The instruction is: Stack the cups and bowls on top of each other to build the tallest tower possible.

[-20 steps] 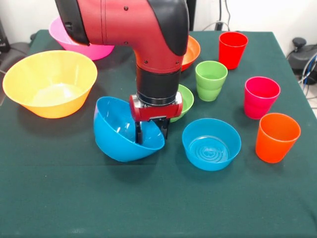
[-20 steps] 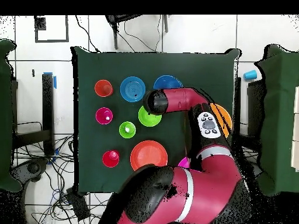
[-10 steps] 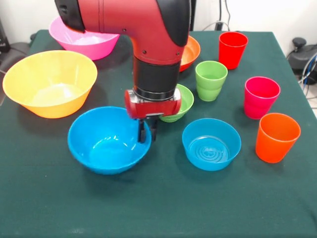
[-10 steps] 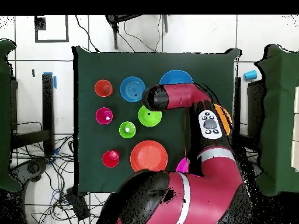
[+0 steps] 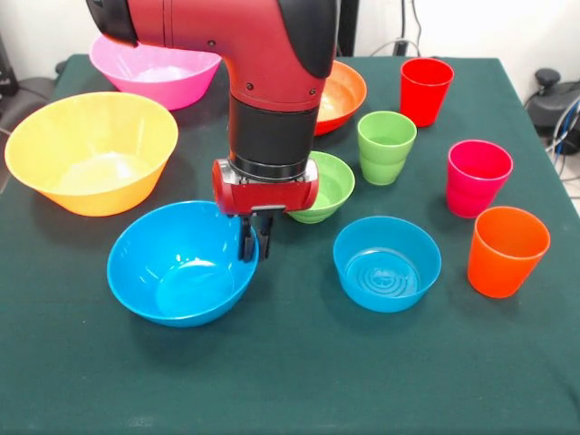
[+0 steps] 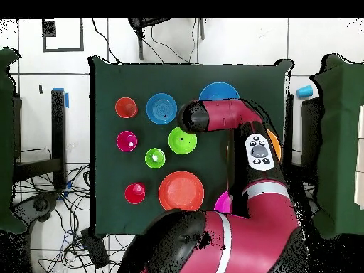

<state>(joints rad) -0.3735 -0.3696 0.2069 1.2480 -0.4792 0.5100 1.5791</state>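
My gripper (image 5: 251,243) hangs at the right rim of the wide blue bowl (image 5: 178,272), its two fingers close together and shut on that rim. This bowl (image 6: 219,92) sits flat and upright on the cloth. The small green bowl (image 5: 324,187) lies just behind the gripper, and the small translucent blue bowl (image 5: 387,264) is to its right. Four cups stand apart at the right: red (image 5: 426,90), light green (image 5: 386,146), magenta (image 5: 478,177) and orange (image 5: 507,251). In the overhead view the arm hides the gripper. Nothing is piled on anything.
The big yellow-orange bowl (image 5: 91,150) stands at the left, with the big pink bowl (image 5: 156,74) behind it. Partly behind the arm lies the shallow orange-red bowl (image 5: 340,94). The green tablecloth (image 5: 317,372) has bare room along its front edge.
The wide blue bowl was tipped on its side a second ago; it now lies flat. It has slid to the picture's left together with the gripper.
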